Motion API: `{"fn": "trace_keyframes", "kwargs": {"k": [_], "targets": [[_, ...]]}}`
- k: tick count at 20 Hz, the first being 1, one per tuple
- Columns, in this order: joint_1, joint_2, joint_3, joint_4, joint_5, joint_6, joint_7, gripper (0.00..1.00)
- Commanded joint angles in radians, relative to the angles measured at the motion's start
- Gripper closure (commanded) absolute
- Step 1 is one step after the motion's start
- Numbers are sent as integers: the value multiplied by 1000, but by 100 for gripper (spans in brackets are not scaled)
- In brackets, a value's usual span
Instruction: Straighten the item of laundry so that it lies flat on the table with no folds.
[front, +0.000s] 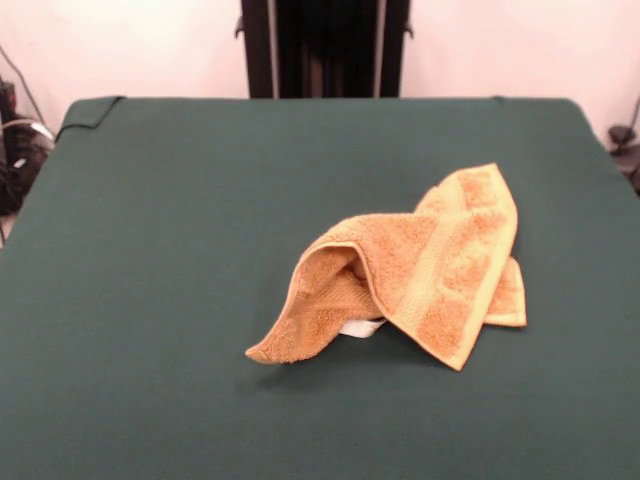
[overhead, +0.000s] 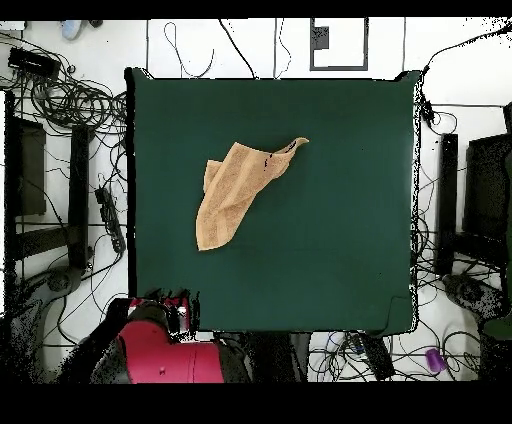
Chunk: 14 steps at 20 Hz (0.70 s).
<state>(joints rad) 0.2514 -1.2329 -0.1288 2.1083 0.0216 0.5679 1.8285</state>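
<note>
The orange-tan towel (front: 420, 270) lies crumpled on the dark green table (front: 180, 250), right of centre in the front view. It is folded over itself, with a raised hump and one corner trailing toward the front left. Its woven band runs across the top fold, and a small white tag (front: 360, 327) peeks out underneath. In the overhead view the towel (overhead: 235, 190) sits left of centre on the table (overhead: 340, 230), with a thin corner pointing up and right. The red arm (overhead: 160, 350) reaches in over the table's bottom left corner, and its gripper end (overhead: 177, 305) is far from the towel.
The black pedestal (front: 325, 48) stands behind the table's far edge. Tangled cables (overhead: 70, 100) and black equipment (overhead: 80, 190) lie on the floor round the table in the overhead view.
</note>
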Motion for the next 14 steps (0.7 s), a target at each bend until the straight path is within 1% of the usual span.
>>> {"fn": "trace_keyframes", "kwargs": {"k": [1, 2, 7, 10, 14], "targets": [[8, 156, 8, -41, 0, 29, 251, 0], [-5, 192, 25, -84, -2, 28, 225, 0], [-7, 257, 27, -196, -9, 77, 209, 0], [-16, 302, 33, -247, -5, 79, 195, 0], [-26, 323, 39, -268, 3, 75, 176, 0]]}}
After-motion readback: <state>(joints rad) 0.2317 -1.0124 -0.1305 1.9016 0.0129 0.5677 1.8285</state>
